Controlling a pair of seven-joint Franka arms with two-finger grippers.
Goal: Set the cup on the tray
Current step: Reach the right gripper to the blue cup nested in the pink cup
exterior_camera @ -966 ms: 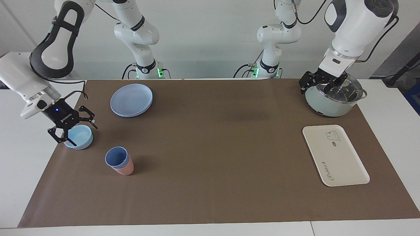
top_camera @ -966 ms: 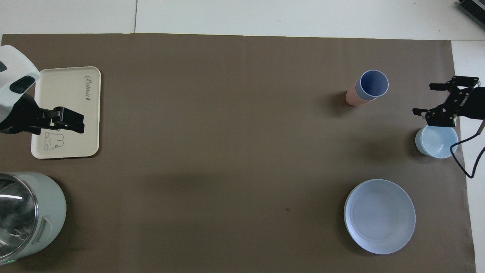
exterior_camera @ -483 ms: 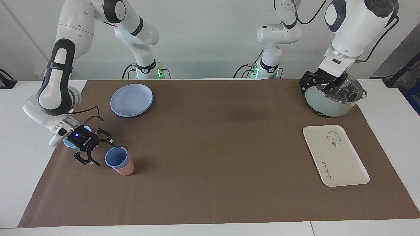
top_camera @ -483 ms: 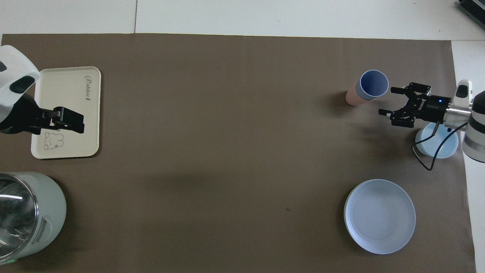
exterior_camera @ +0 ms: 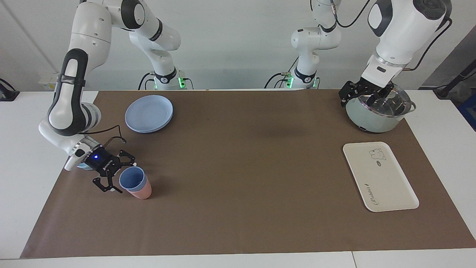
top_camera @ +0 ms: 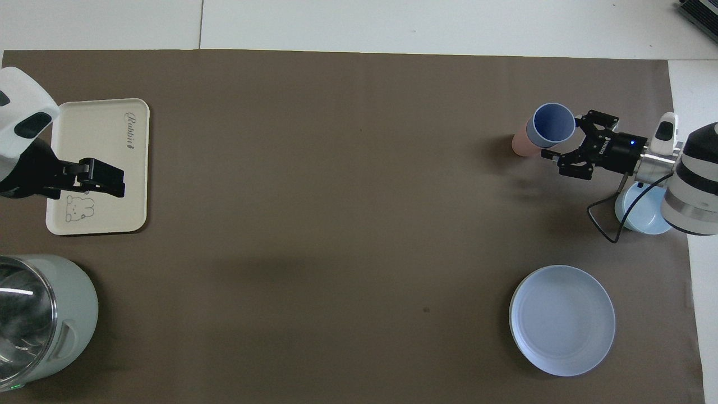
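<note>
The periwinkle-blue cup stands nested in a salmon-pink tumbler toward the right arm's end of the table. My right gripper is low and open right beside it, one fingertip on either side of the cup's rim edge, holding nothing. The cream tray with the bear drawing lies at the left arm's end. My left gripper waits open up in the air, about the pot and the tray's nearer end.
A light-blue bowl sits under the right wrist, mostly hidden. A round blue plate lies nearer to the robots than the cup. A pale green pot with a glass lid stands nearer than the tray.
My right gripper came from over the light-blue bowl, dropped low and slid up to the cup, staying open. The left arm and all objects stayed still.
</note>
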